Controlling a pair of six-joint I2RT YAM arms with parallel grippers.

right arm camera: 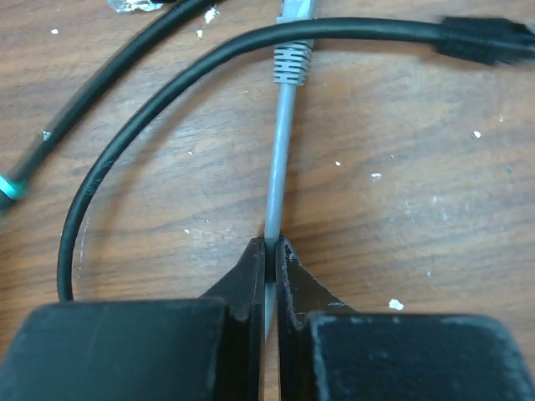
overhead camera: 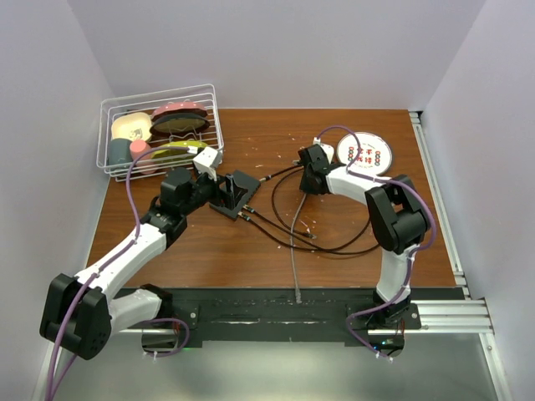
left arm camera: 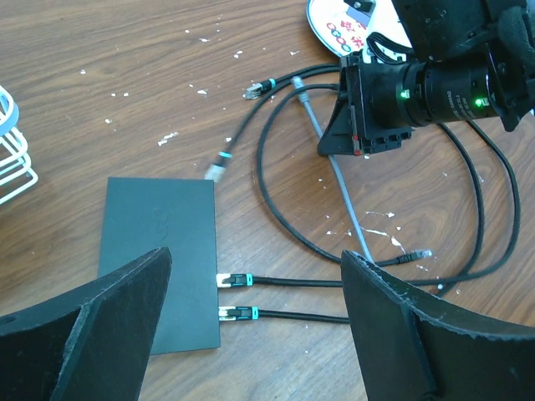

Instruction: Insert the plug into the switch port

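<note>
— Jaws?
— My right gripper (right arm camera: 269, 251) is clamped on the grey cable (right arm camera: 282, 159), behind its plug (right arm camera: 296, 10). My left gripper (left arm camera: 257, 261) gapes wide, empty.
— Switch (left arm camera: 159, 251)?
— Below my left, two black cables (left arm camera: 292, 282) plugged in.

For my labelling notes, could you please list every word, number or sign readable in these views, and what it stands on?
Nothing reads clearly.
White disc: red characters and coloured dots, too small to read.
Lens barrel of the right wrist camera: white lettering, too blurred to read.
Black switch box: no marking visible.
</note>
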